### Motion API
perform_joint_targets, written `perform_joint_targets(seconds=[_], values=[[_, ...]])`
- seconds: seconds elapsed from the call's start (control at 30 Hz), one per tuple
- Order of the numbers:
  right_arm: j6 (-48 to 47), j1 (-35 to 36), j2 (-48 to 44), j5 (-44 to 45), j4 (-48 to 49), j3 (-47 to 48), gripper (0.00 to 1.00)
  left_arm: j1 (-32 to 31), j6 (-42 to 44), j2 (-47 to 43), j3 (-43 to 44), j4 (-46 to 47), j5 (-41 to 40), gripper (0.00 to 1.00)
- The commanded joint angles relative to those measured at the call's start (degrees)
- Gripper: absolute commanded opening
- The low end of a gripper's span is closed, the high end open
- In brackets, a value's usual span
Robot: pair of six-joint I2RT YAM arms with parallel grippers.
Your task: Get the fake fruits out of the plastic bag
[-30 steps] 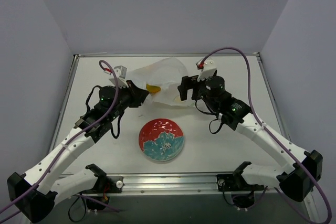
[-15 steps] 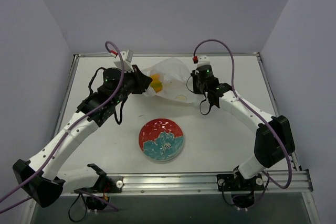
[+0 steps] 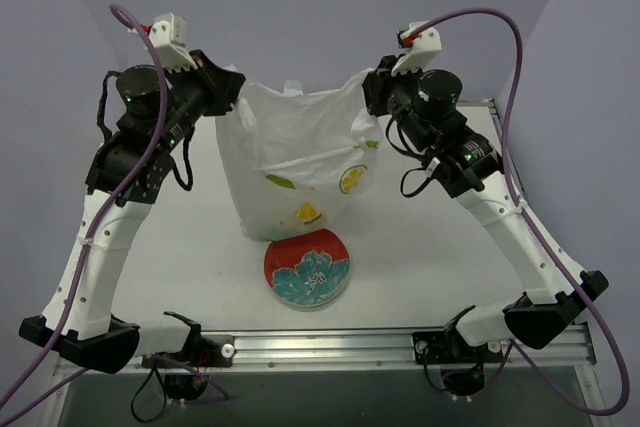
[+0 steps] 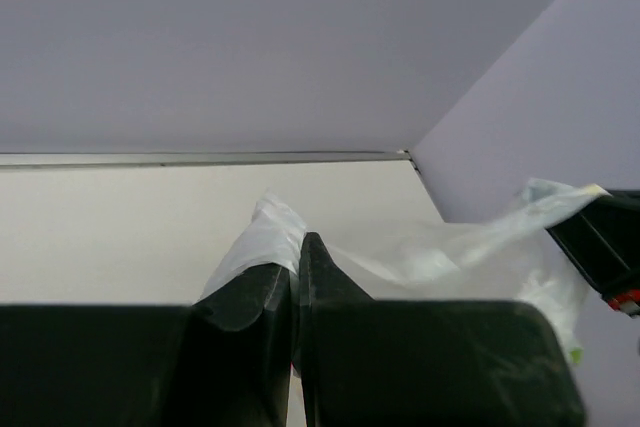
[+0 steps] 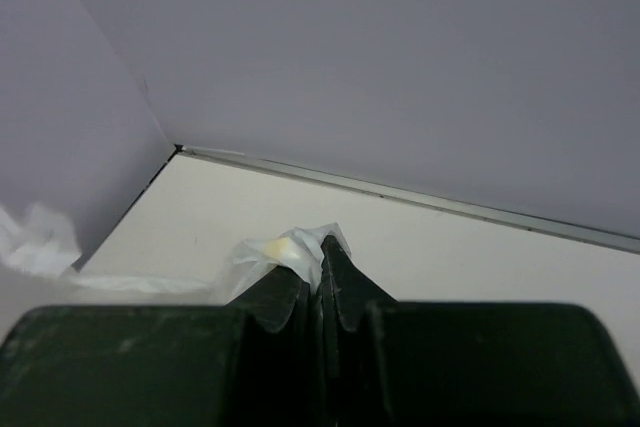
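Note:
The plastic bag hangs stretched between my two raised grippers, its bottom just behind the plate. My left gripper is shut on the bag's left top corner, and my right gripper is shut on its right top corner. A round yellow fake fruit shows through the film low in the bag; a yellow-green slice and a green leaf are printed on the film. In the left wrist view the film is pinched at my left gripper. In the right wrist view a wad of film sits at my right gripper.
A red and teal floral plate lies on the white table in front of the hanging bag. A metal rail runs along the near edge between the arm bases. Grey walls close in the back and sides.
Right gripper closed on the bag's right side. Both arms then rose and spread, lifting the bag off the table so it hangs upright with the fruit at its bottom.

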Motion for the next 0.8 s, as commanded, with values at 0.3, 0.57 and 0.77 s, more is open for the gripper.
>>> perform_joint_targets(seconds=[0.3,0.57,0.77], values=[[-0.05,-2.06,2.67,0.29,-3.85,-3.52,0.0,7.36,-1.72,4.85,-0.41,-0.71,8.66,0.02],[-0.58,-3.73,5.48,2.04,-2.17,-6.87,0.0,11.13,-0.06,12.66,-1.83,-0.18,10.06,0.02],[0.38,-5.31,8.11,3.71,-1.74,-10.47,0.0,11.93,5.82,20.4,1.42,-4.66,7.44,0.02]])
